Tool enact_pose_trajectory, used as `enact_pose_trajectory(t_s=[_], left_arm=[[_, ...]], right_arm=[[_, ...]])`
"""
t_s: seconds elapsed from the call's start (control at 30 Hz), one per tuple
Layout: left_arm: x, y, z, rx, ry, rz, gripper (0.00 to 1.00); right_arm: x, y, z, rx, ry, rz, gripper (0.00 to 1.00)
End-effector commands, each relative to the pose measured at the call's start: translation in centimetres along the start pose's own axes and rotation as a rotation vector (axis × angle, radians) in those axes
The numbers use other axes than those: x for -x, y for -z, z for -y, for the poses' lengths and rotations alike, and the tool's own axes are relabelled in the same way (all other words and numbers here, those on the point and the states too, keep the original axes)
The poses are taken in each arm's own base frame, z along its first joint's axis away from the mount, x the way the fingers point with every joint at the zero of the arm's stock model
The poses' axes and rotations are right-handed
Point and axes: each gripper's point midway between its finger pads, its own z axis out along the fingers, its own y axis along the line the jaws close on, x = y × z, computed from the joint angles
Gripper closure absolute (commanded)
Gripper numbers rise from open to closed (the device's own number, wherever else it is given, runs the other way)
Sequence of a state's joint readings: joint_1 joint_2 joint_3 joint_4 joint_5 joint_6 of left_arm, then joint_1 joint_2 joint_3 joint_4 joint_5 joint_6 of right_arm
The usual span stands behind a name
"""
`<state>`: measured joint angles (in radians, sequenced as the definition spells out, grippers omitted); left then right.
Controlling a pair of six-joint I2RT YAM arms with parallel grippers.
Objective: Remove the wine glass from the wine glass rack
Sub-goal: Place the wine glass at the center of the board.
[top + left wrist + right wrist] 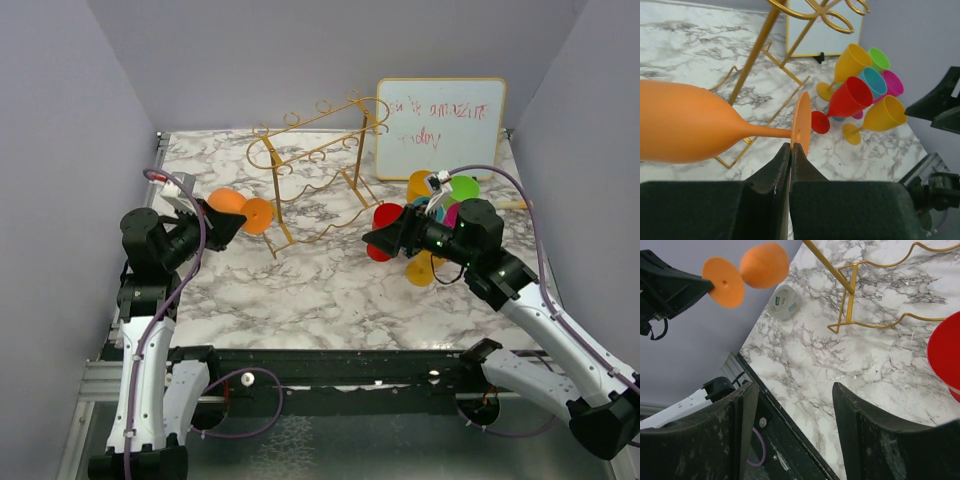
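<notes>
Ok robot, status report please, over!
Left gripper shut on matte orange wine glass, by its foot. Right gripper open, empty. Glass off the gold wire rack, held beside it. Nothing blocking.

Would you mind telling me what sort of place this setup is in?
Probably a lab robot test cell: plain walls box in a marble-print table, and a handwritten whiteboard stands at the back.

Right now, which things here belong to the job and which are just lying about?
Job:
- orange glass, its foot pinched in the shut left gripper
- rack

Lying about:
- coloured glasses, clustered on the table
- whiteboard
- tape roll
- right gripper, open and holding nothing
</notes>
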<state>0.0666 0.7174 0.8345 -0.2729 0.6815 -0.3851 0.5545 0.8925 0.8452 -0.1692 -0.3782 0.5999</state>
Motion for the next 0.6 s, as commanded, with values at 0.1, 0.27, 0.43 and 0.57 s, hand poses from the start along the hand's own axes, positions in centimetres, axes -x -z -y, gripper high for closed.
enact_pose_trajectory(t_s=[0.1,0.27,0.43,0.57], left_arm=[[-2.9,1.4,3.5,-0.128,0.048,-0.079,1.00],[-5.0,1.7,4.6,-0.182,0.079,-0.139,1.00],[-6.8,1.6,5.6,-0.238,0.105,-0.212,1.00],[-8.5,1.1,6.5,-0.273,0.113,-0.282,1.00]], right_arm=[[0.5,-0.8,-1.3,0.079,0.030,-0.006,0.33],[0.5,-1.2,-1.6,0.104,0.020,-0.013,0.33],[0.5,-1.7,-1.9,0.125,0.008,-0.027,0.33],[0.0,-2.3,-2.0,0.148,-0.006,-0.063,0.33]])
